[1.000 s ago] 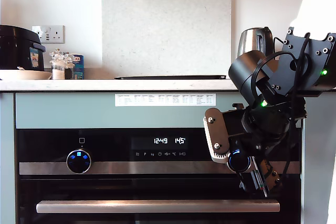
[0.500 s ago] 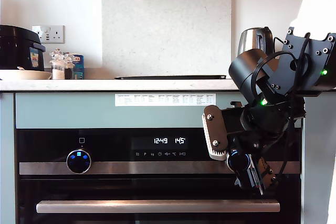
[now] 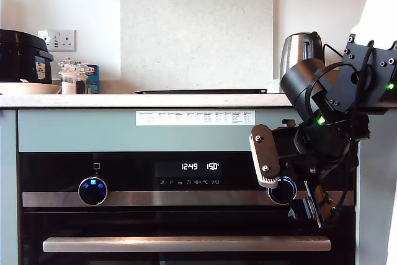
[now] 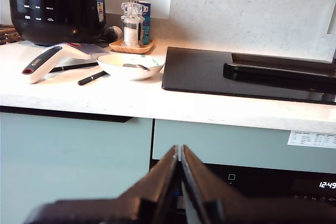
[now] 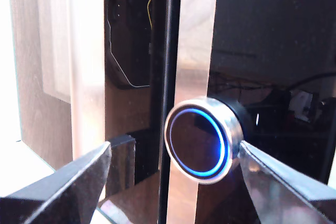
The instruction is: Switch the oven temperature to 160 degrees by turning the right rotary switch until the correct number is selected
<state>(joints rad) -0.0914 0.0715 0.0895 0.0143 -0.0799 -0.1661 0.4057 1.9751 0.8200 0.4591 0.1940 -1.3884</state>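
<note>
The right rotary switch (image 3: 283,189) sits on the oven (image 3: 124,172) strip at the exterior view's right. The number (image 3: 212,166) has climbed from 145 to 150, so you need ten more. Your second pincer (image 5: 173,163) has let go: it is now spread, the knob between its fingertips. Regrip and keep turning. Your first pincer (image 4: 179,182), pressed together, idles near the surface (image 4: 131,98).

Bright daylight washes out the exterior view's right edge; the second wrist view is soft.
</note>
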